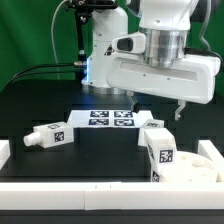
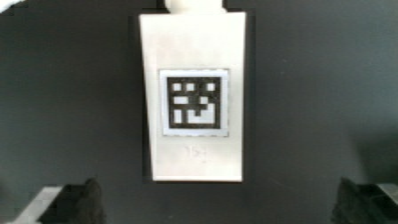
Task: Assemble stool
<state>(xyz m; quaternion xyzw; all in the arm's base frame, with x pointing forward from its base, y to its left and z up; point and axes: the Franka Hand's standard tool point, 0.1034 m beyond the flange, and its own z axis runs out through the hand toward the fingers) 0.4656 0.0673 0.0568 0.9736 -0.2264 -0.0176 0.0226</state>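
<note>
In the wrist view a long white stool leg lies flat on the black table with one square tag facing up. My gripper hovers above it, open and empty, with its dark fingertips wide apart on either side of the leg's near end. In the exterior view the gripper hangs just above a white leg beside the marker board. A second leg lies at the exterior view's left. A blocky tagged white piece stands in front of the round seat disc at the right.
The marker board lies flat at the middle back. Low white wall pieces stand at the left edge, along the front and at the right. A green curtain hangs behind the robot base.
</note>
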